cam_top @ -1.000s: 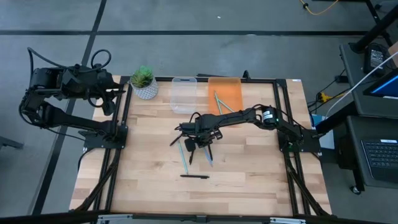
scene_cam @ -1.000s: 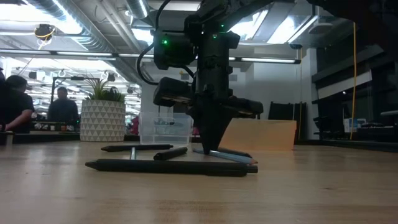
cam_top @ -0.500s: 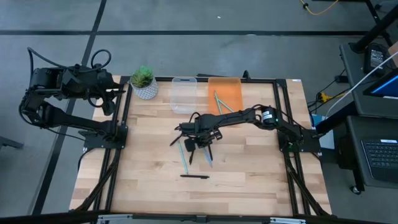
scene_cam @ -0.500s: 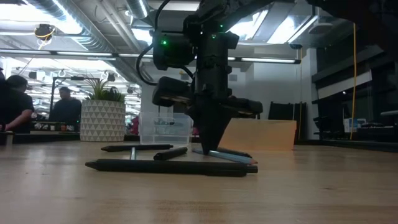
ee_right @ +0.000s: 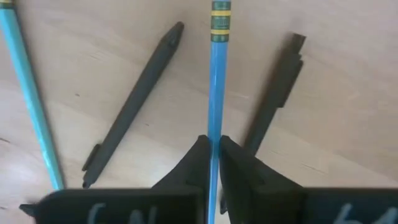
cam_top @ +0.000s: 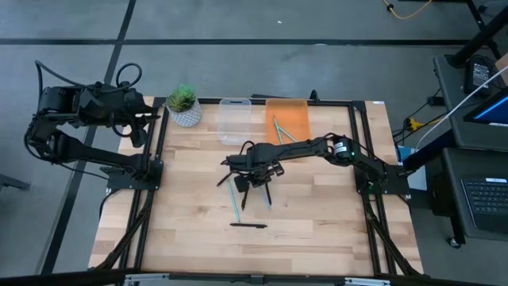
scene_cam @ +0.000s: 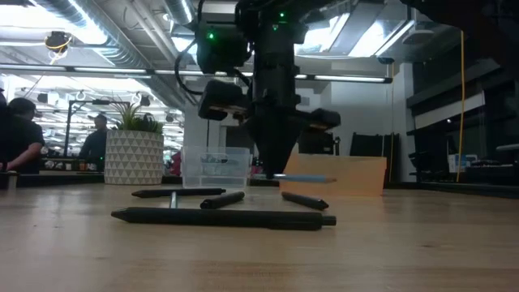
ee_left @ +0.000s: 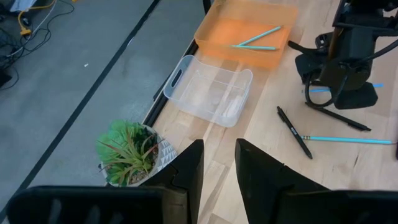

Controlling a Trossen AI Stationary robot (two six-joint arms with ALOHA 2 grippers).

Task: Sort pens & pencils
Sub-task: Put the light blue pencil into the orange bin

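My right gripper [cam_top: 259,178] hangs over the table's middle, fingers pointing down, shut on a teal pencil [scene_cam: 306,178]. Under and around it lie black pens [ee_right: 132,107] [ee_right: 272,93] and another teal pencil [ee_right: 31,102] flat on the wood. In the low view a long black pen [scene_cam: 223,217] lies nearest, with shorter ones [scene_cam: 180,193] behind it. Two more teal pencils [ee_left: 255,40] lie in the orange tray [cam_top: 295,113]. My left gripper [ee_left: 217,165] is open, parked off the table's far left corner. My right gripper pinches the teal pencil's shaft [ee_right: 215,127] between its two fingertips [ee_right: 198,155], coming from above and pointing down. The pencil is lifted clear of the table and lies about level; its banded end [ee_right: 220,14] sticks out to one side of the fingers.
A clear plastic bin [cam_top: 235,121] stands next to the orange tray at the far edge. A potted plant [cam_top: 183,103] sits at the far left corner. A single black pen [cam_top: 248,225] lies apart toward the near edge. People show in the room behind.
My right gripper has risen, staying shut. The teal pencil, which lay slanted with its free end on the table, now hangs level and clear of the wood. The black pen that lay beside it has stayed on the table.
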